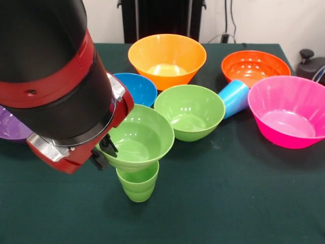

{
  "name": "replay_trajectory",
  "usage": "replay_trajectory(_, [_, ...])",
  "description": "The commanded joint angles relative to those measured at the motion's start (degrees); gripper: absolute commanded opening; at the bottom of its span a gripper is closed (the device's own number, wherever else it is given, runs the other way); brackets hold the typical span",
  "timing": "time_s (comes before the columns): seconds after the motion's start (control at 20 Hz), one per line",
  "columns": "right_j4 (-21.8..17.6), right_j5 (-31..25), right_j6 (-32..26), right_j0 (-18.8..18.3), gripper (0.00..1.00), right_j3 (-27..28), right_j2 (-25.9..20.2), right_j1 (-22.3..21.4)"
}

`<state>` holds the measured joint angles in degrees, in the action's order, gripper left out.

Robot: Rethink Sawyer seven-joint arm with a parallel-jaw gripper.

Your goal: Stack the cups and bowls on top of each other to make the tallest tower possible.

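Observation:
A lime green cup (138, 184) stands upright on the dark green table near the front. A green bowl (139, 137) is held in the air above it, slightly tilted. My gripper (103, 152) is at this bowl's left rim, with one black finger inside the rim and one outside, shut on it. A second green bowl (190, 112) sits just behind and to the right. A light blue cup (234, 96) lies on its side between that bowl and the pink bowl (289, 109). The arm hides part of the blue bowl (136, 87) and the purple bowl (9, 126).
A yellow-orange bowl (166, 58) and an orange bowl (254, 66) stand at the far side. The robot's pedestal (162, 20) is behind them. A black object (311, 63) sits at the far right edge. Bare table (228, 203) shows at the front right.

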<state>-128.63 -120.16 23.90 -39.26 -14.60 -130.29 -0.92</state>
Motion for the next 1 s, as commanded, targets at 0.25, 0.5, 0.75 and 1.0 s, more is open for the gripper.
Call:
replay_trajectory(0.25, [1.5,-5.6,-9.7,-0.7,0.0,4.5,7.2,2.0])
replay_trajectory(0.5, [1.9,-5.1,-8.9,-0.1,0.0,5.0,6.8,2.5])
replay_trajectory(0.75, [3.2,-4.5,-7.8,0.3,0.0,5.0,6.9,2.7])
replay_trajectory(1.0, [4.1,-3.5,-8.4,-0.1,0.0,4.8,7.5,2.8])
